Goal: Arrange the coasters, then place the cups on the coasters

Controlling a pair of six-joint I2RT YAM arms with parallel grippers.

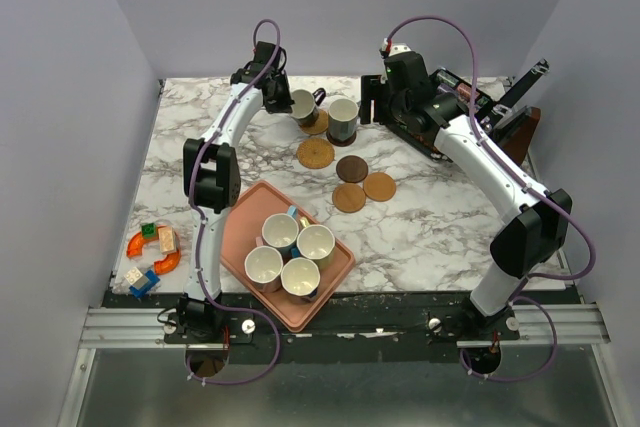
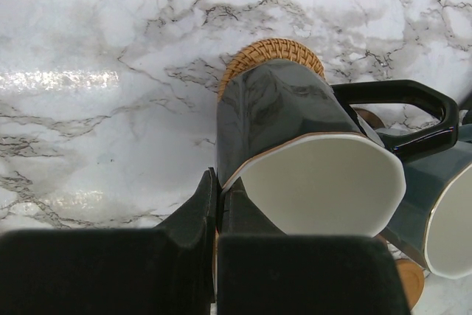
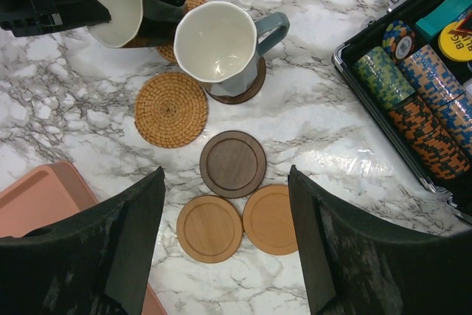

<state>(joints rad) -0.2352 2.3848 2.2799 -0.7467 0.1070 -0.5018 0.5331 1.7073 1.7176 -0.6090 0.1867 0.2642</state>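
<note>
Nearest me, by the left arm's base, lies a small heap of toy bricks (image 1: pixel 150 252); just beside it is the salmon-pink tray (image 1: pixel 238 222), carrying four of the six cups in a tight two-by-two cluster; one is a blue-handled cup (image 1: pixel 281 232), and from above I cannot make out the outsides of the other three. Farther out on the marble table (image 1: pixel 440 217), four of the six coasters lie bare and close together: two smooth tan coasters (image 3: pixel 209 228) edge to edge, one dark brown coaster (image 3: pixel 233 163) just behind them, and one woven coaster (image 3: pixel 171 108) behind that. My right claw (image 3: pixel 227 175) hangs above this group, spread wide with nothing in it. Beyond, the grey-green cup (image 3: pixel 221 46) stands upright on a second dark coaster (image 3: pixel 251 90); just beside it the black cup (image 2: pixel 276 108) sits tipped over a second woven coaster (image 2: pixel 271 51), with my left claw (image 2: pixel 219 201) pinching its wall at the rim; whether its base rests flat I cannot tell. At the far right lies an open case of poker chips (image 3: pixel 413 94).
</note>
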